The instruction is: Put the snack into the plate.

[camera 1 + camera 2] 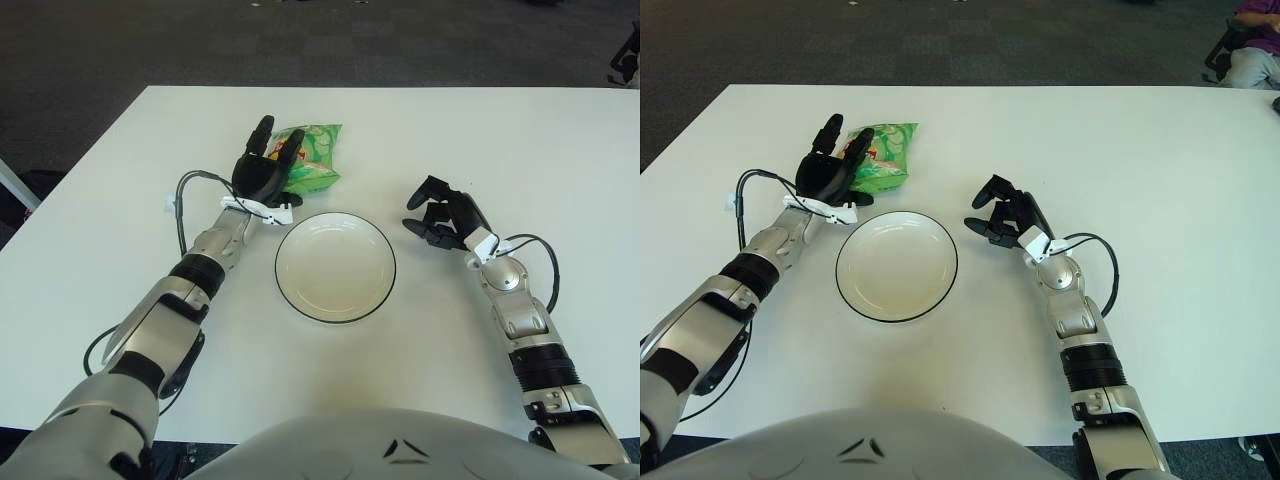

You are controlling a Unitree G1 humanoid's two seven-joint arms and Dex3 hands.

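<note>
A green snack bag [316, 158] lies flat on the white table, just beyond the white plate [283, 285] with a thin dark rim. My left hand [262, 170] is at the bag's left edge, fingers stretched out and pointing away from me, one of them lying over the bag's left part. It holds nothing. The plate holds nothing. My right hand [440, 215] shows to the right of the plate, fingers loosely bent, with nothing in it.
The white table [560, 150] reaches to a dark carpeted floor beyond its far edge. Cables loop from both wrists, one [185, 195] left of my left forearm. A seated person [1250, 55] shows at the far right corner.
</note>
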